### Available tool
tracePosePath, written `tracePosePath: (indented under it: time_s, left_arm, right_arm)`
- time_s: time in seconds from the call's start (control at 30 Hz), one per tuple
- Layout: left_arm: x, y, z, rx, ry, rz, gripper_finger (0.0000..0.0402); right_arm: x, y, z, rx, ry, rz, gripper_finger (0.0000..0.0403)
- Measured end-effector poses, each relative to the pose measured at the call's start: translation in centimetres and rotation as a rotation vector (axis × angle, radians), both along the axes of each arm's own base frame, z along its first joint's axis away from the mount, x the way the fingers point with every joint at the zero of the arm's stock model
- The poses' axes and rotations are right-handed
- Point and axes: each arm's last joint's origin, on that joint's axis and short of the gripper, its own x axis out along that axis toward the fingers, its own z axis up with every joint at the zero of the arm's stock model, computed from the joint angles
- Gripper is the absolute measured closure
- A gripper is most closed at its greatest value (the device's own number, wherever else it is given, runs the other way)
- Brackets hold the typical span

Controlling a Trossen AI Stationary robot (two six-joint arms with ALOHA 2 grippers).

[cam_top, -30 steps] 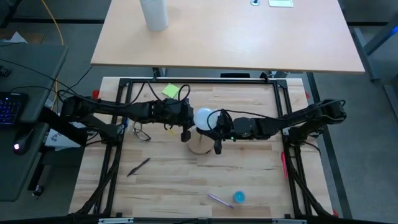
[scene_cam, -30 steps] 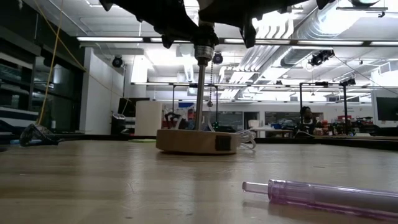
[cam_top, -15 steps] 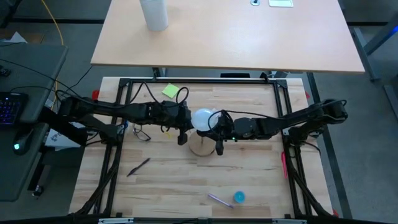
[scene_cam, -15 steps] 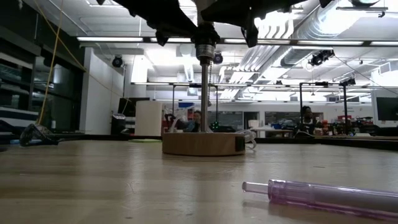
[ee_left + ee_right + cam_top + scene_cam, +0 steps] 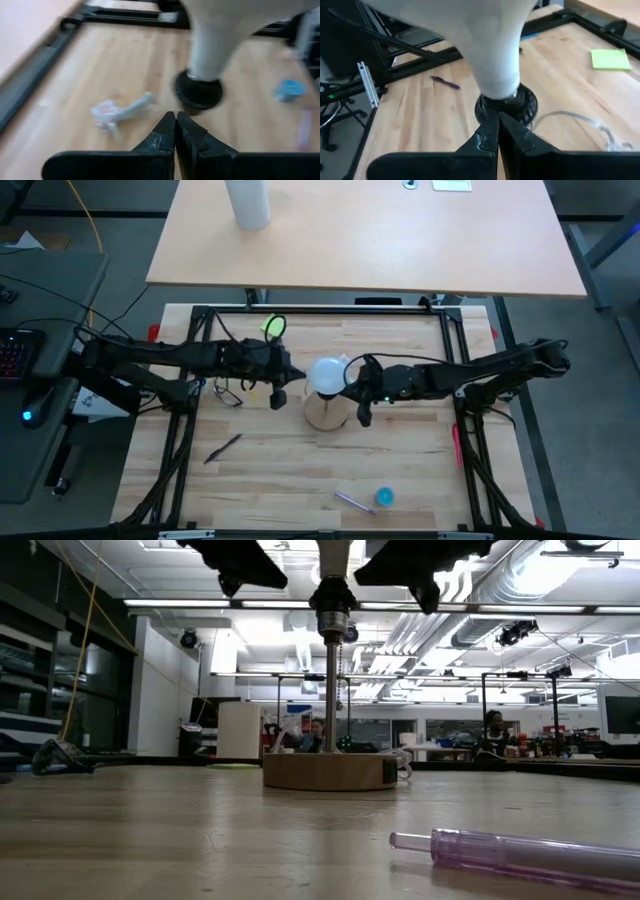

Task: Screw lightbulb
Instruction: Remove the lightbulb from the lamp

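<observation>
The white frosted lightbulb (image 5: 327, 373) stands upright with its screw base in the black socket (image 5: 331, 602), which tops a thin metal stem over the round wooden disc base (image 5: 330, 771). The bulb's neck also shows in the left wrist view (image 5: 215, 45) and the right wrist view (image 5: 492, 55). My left gripper (image 5: 278, 396) is shut and empty, left of the bulb with a gap between them. My right gripper (image 5: 362, 414) is shut and empty, just right of the lamp, its fingertips (image 5: 497, 125) pointing at the socket.
A purple pen (image 5: 354, 501) and a blue cap (image 5: 384, 497) lie near the front edge, a black pen (image 5: 224, 447) at the front left. A yellow note (image 5: 272, 326) and a wire loop (image 5: 228, 392) lie left of the lamp. A tall white cylinder (image 5: 248, 202) stands on the far table.
My left gripper has drawn back from the bulb toward the table's left edge. My right gripper has shifted a little toward the right edge. The wooden base has slid and turned slightly on the table, then stayed put; the bulb stays upright.
</observation>
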Motion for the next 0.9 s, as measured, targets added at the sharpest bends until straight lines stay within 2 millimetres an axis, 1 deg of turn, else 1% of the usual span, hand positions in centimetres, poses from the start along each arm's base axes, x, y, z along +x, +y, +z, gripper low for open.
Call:
tracePosePath:
  time_s: [0.07,0.17,0.27,0.37,0.47,0.63,0.77,0.9]
  left_arm:
    - [0.0,0.3,0.0,0.060,0.003,0.039,0.0401]
    - [0.9,1.4,-0.4,0.113,-0.003,0.063,0.0401]
    - [2.5,2.3,-1.2,0.072,-0.052,0.044,0.0401]
    - [4.0,2.7,-1.8,0.016,-0.115,0.015,0.0401]
    - [4.9,2.5,-2.2,-0.055,-0.148,-0.011,0.0401]
    - [5.1,1.5,-2.5,-0.102,-0.143,-0.040,0.0401]
    - [5.2,0.9,-2.3,-0.103,-0.165,-0.052,0.0401]
    - [5.2,0.5,-2.4,-0.144,-0.159,-0.033,0.0401]
  right_arm:
    - [-0.4,0.0,0.3,0.013,0.003,0.010,0.0403]
    - [-0.6,0.3,0.8,0.049,-0.021,0.066,0.0403]
    - [-0.7,1.0,1.1,0.070,-0.051,0.092,0.0403]
    - [-0.5,1.6,1.4,0.064,-0.087,0.103,0.0403]
    - [-0.3,1.9,1.3,0.053,-0.105,0.089,0.0403]
    - [0.3,1.7,1.3,0.033,-0.148,0.049,0.0403]
    - [0.6,1.4,0.9,0.026,-0.138,0.034,0.0403]
    - [0.7,0.9,0.8,0.019,-0.123,0.013,0.0403]
